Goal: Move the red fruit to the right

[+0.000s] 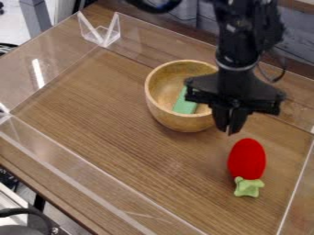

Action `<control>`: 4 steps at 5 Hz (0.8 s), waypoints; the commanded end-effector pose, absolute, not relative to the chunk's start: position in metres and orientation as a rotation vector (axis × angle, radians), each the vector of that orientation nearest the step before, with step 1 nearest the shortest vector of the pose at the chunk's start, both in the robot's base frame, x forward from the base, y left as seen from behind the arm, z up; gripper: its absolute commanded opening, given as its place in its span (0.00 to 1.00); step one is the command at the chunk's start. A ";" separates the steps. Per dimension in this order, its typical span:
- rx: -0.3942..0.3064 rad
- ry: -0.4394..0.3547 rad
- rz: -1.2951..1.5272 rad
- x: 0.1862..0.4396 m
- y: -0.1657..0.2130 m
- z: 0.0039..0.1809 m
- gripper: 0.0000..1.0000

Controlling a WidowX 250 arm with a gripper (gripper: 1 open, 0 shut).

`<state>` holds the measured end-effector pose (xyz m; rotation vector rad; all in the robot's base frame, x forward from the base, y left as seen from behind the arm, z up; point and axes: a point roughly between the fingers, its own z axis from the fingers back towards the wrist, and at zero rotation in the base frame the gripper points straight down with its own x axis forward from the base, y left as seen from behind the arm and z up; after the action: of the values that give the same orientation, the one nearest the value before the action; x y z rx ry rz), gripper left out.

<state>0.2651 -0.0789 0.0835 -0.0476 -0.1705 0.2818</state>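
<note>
One tool (230, 128), its fingertips drawn together on nothing, hung beside the wooden bowl (174, 113), probably to approach the toy strawberry (247, 158), which lay loose on the tabletop (117, 138) right of the bowl, towards the camera.

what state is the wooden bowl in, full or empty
Neither: the bowl stands upright with a green block inside and bare wood showing around it.
</note>
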 end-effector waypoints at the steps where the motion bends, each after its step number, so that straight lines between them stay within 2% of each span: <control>1: -0.052 -0.186 0.312 0.265 -0.086 0.087 0.00; 2: -0.048 -0.173 0.343 0.261 -0.090 0.084 0.00; 3: -0.042 -0.160 0.377 0.258 -0.092 0.083 1.00; 4: -0.042 -0.150 0.348 0.252 -0.089 0.073 0.00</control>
<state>0.2466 -0.0885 0.0667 -0.0282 -0.1279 0.3479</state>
